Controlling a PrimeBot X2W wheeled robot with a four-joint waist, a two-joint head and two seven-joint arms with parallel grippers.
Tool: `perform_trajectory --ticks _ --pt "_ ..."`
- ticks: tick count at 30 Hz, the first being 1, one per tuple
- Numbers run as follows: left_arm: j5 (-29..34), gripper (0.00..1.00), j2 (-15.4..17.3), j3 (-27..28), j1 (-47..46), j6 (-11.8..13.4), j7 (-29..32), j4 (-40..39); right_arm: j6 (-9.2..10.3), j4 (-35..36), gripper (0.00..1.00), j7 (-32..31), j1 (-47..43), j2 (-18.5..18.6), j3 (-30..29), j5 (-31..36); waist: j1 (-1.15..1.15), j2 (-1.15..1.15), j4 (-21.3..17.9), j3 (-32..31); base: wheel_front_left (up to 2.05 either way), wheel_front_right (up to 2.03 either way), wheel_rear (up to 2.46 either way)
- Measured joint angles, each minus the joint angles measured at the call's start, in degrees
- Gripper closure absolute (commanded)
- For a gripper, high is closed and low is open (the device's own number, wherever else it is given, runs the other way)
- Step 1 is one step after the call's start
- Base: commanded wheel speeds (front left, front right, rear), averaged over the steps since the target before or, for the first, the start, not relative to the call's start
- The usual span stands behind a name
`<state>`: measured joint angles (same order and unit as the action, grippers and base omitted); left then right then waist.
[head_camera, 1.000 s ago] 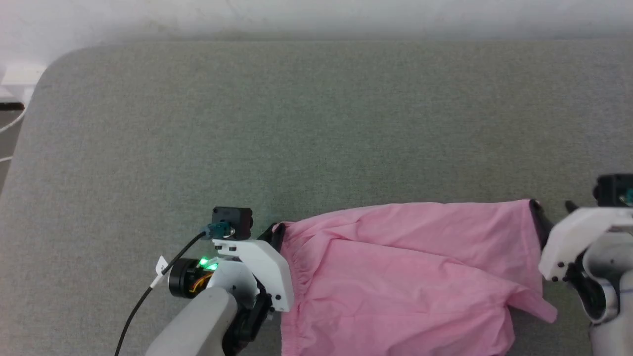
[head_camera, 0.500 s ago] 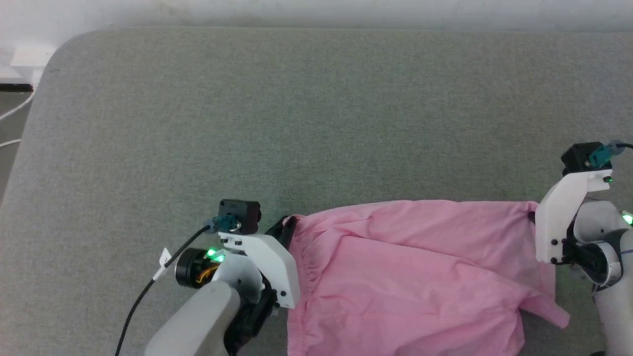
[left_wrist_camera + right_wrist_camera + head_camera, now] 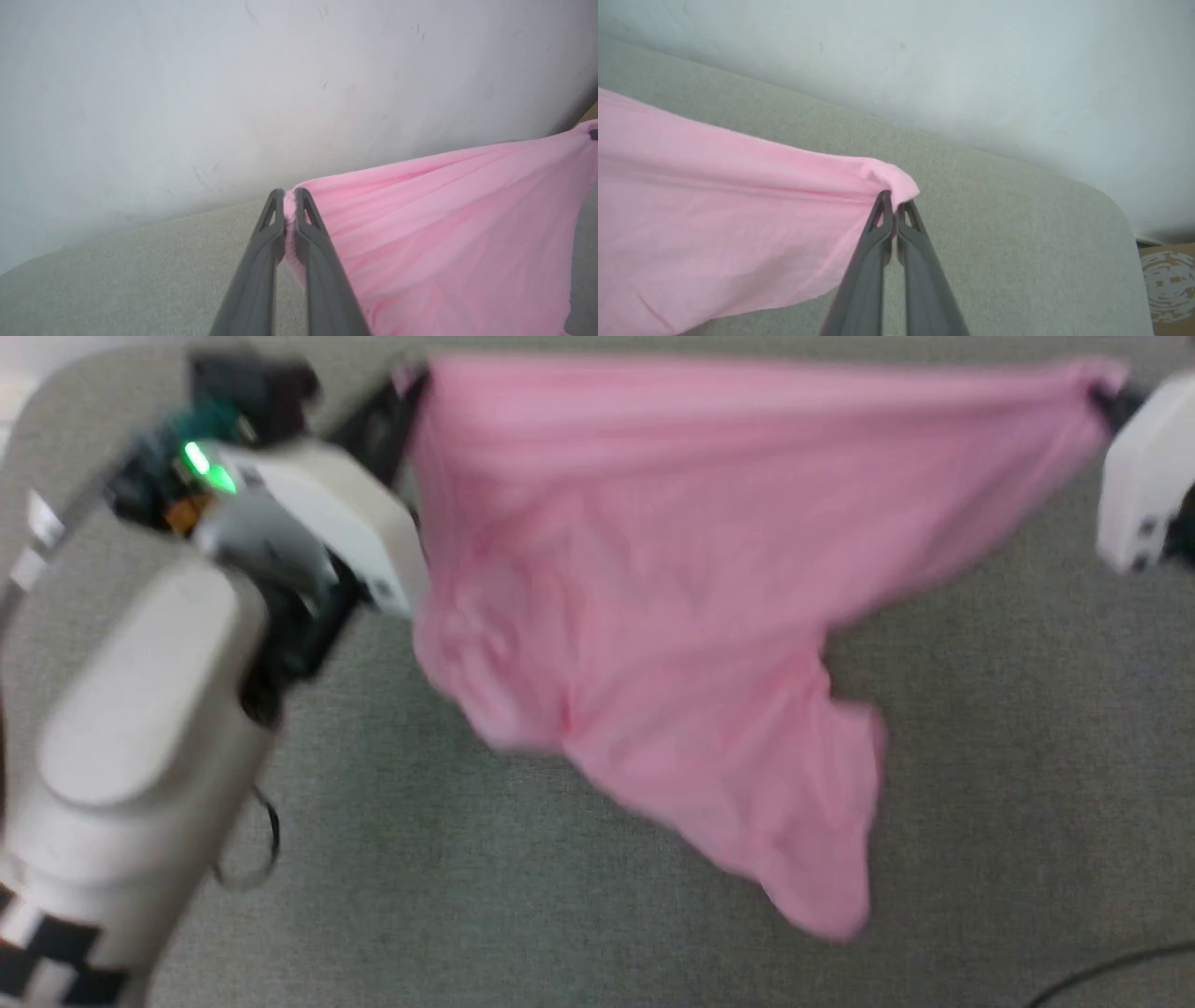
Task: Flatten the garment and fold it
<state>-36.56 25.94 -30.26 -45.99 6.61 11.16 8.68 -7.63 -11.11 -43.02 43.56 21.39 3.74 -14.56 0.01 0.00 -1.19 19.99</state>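
The garment (image 3: 644, 579), light-pink thin cloth, hangs in the air above the grey surface (image 3: 1008, 728), stretched taut along its top edge between my two grippers, its lower part drooping to a point. My left gripper (image 3: 411, 378) is shut on the top left corner; in the left wrist view its fingers (image 3: 261, 233) pinch the garment (image 3: 444, 224) at the tips, left gripper (image 3: 289, 193). My right gripper (image 3: 1106, 387) is shut on the top right corner; in the right wrist view the right gripper (image 3: 893, 198) nips the garment (image 3: 714, 219) corner.
The grey padded surface (image 3: 1017, 224) runs up to a pale wall (image 3: 233, 84). A dark cable (image 3: 1111, 971) lies at the lower right of the head view. A cardboard box (image 3: 1169, 280) stands past the surface's rounded corner.
The right gripper has closed on the garment's right corner. Both arms have lifted the garment off the surface and pulled it taut. The head view has shifted too.
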Motion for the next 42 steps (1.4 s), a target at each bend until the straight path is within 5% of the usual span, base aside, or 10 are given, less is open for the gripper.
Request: perform_trajectory --ticks 12,20,30,37,42 --pt "4.5 1.00 2.0 8.4 -27.0 1.0 -5.7 4.8 -0.35 -2.4 1.00 15.0 26.8 -3.1 -1.4 8.1 0.01 0.00 -2.3 7.9 0.00 0.00 0.00" --pt "3.0 1.00 -1.4 9.8 -30.0 0.9 -11.2 8.9 -0.41 -4.8 1.00 19.8 29.9 -3.1 -0.2 8.5 -0.01 0.00 -3.5 8.8 0.00 0.00 0.00" --pt "-4.4 1.00 -4.1 2.7 -2.2 -3.6 -7.1 7.2 0.01 6.4 1.00 9.7 -1.0 4.6 10.3 -5.5 -0.01 0.00 -2.1 3.8 0.00 0.00 0.00" --pt "-10.6 1.00 -2.1 -2.8 20.9 -3.7 0.0 -0.6 0.02 16.1 1.00 2.8 -25.1 8.2 11.0 -11.9 -0.03 0.00 -1.6 -1.4 0.00 0.00 0.00" --pt "-13.7 1.00 0.7 -5.8 32.9 -1.4 5.0 -7.6 0.03 21.2 1.00 -1.8 -39.3 9.1 8.7 -13.7 -0.03 0.00 -1.2 -5.2 0.00 0.00 0.00"
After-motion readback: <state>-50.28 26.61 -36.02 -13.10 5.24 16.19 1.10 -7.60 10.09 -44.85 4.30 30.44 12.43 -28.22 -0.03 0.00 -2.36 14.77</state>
